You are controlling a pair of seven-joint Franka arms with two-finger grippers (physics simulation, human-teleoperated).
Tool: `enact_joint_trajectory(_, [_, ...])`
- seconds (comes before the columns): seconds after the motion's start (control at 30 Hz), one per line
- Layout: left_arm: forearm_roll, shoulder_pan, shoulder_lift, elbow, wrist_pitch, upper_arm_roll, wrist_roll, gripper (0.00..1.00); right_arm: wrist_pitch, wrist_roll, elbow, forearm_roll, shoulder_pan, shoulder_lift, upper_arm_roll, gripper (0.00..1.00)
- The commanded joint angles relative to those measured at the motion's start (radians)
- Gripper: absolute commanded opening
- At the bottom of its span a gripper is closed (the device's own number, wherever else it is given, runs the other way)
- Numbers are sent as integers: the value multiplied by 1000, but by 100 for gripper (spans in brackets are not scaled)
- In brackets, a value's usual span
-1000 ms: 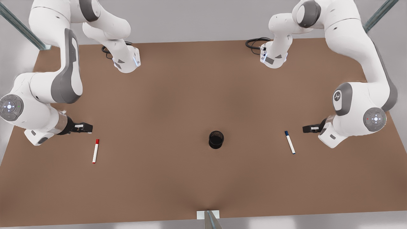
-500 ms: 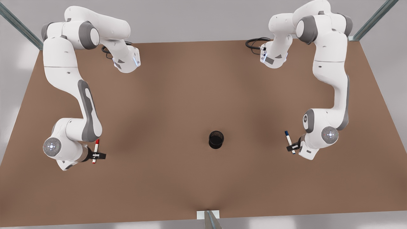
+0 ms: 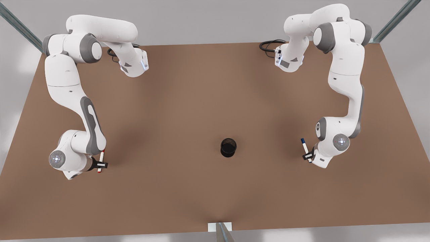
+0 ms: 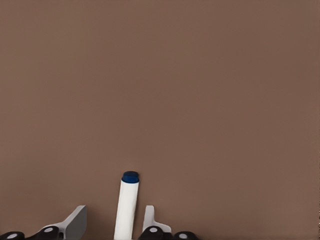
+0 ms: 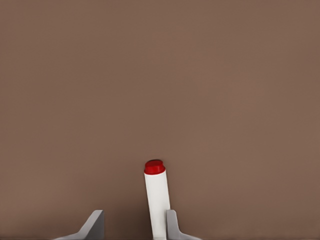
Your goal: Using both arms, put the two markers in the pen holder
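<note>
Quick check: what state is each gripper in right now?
Left gripper: open, fingers either side of the white marker with the dark blue cap.
Right gripper: open, straddling the white marker with the red cap.

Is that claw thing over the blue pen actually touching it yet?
Apart. In the left wrist view the blue-capped marker lies between the left end effector's open fingers, with brown table visible on both sides.

I see a plain brown table [image 3: 188, 101] across most of the frame. Black mesh pen holder [image 3: 228, 147] stands right of centre, lower half. Red-capped marker [image 3: 100, 160] lies at lower left, blue-capped marker [image 3: 305, 148] at right. Two white arm bases [image 3: 133, 64] sit along the top edge, with a black cable [image 3: 268, 45] by the right one.
</note>
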Motion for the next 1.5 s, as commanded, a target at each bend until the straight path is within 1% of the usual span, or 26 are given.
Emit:
enact_joint_trajectory(0.0, [1, 0, 1, 0, 23, -1, 41, 64, 11, -37, 0, -4, -3, 2, -1, 57])
enact_joint_trajectory(0.17, [1, -3, 1, 0, 22, -1, 41, 58, 12, -40, -8, -35, -5, 1, -1, 57])
enact_joint_trajectory(0.3, [1, -5, 1, 0, 23, -2, 41, 45, 16, -40, -12, -35, -6, 8, -1, 57])
enact_joint_trajectory(0.37, [1, -7, 3, 0, 23, -2, 41, 42, 26, -38, -12, -35, -8, 13, -1, 57])
enact_joint_trajectory(0.4, [-1, -5, 7, 1, 23, -2, 41, 42, 28, -38, -12, -35, -8, 14, -1, 55])
enact_joint_trajectory(0.47, [-1, -5, 7, 1, 23, -2, 41, 41, 28, -38, -12, -35, -6, 16, -1, 43])
enact_joint_trajectory(0.5, [-1, -3, 7, 1, 23, -2, 41, 38, 28, -38, -12, -35, -6, 16, -1, 33])
enact_joint_trajectory(0.53, [-1, -3, 9, 1, 23, -2, 41, 36, 28, -37, -12, -35, -6, 14, -1, 30])
enact_joint_trajectory(0.57, [-1, -3, 9, 1, 23, -2, 41, 32, 28, -37, -12, -35, -6, 14, -1, 27])
enact_joint_trajectory(0.6, [-1, -3, 9, 1, 23, -2, 41, 24, 28, -35, -11, -35, -6, 14, -1, 27])
enact_joint_trajectory(0.63, [-1, -3, 9, 1, 22, -2, 41, 21, 26, -34, -9, -34, -6, 13, -1, 26])
enact_joint_trajectory(0.77, [-1, -11, -3, 3, 17, -7, 76, 21, 26, -34, -8, -34, -5, 11, -1, 25])
enact_joint_trajectory(0.8, [-2, -8, -20, 3, 8, -36, 94, 21, 25, -34, -5, -34, -3, 5, -1, 25])
enact_joint_trajectory(0.87, [-13, -5, -83, 6, -52, -53, 214, 21, 20, -40, 3, -35, 3, -27, -1, 25])
enact_joint_trajectory(0.93, [-41, -13, -190, 12, -142, -106, 359, 21, 16, -44, 5, -35, 9, -81, 4, 25])
enact_joint_trajectory(1.0, [-77, -11, -221, 69, -272, -181, 377, 21, -1, -34, 17, -34, 9, -125, 30, 25])
enact_joint_trajectory(1.03, [-116, -8, -249, 80, -297, -253, 393, 21, -43, -20, 52, -32, 11, -147, 50, 25])
enact_joint_trajectory(1.07, [-172, -17, -243, 136, -294, -342, 395, 21, -87, -21, 113, -34, 9, -154, 65, 25])
enact_joint_trajectory(1.1, [-169, -56, -218, 210, -263, -392, 421, 21, -136, -17, 146, -34, 11, -183, 82, 21])
enact_joint_trajectory(1.17, [-192, -126, -218, 233, -116, -402, 627, 21, -192, -11, 149, -34, 11, -248, 109, 21])
enact_joint_trajectory(1.2, [-266, -131, -212, 230, -41, -424, 722, 21, -234, 3, 170, -35, 11, -272, 131, 21])
enact_joint_trajectory(1.23, [-335, -152, -195, 232, 14, -430, 854, 21, -302, 9, 232, -35, 11, -274, 149, 21])
enact_joint_trajectory(1.27, [-378, -152, -184, 232, 45, -462, 1078, 21, -340, 9, 253, -35, 11, -279, 162, 21])
enact_joint_trajectory(1.3, [-464, -152, -180, 225, 62, -461, 1101, 21, -382, 9, 264, -35, 12, -291, 162, 21])
enact_joint_trajectory(1.4, [-461, -166, -191, 153, 269, -470, 1233, 21, -503, 49, 279, -35, 11, -346, 188, 21])
enact_joint_trajectory(1.47, [-464, -157, -206, 32, 477, -499, 1378, 21, -563, 40, 276, -34, 5, -401, 188, 21])
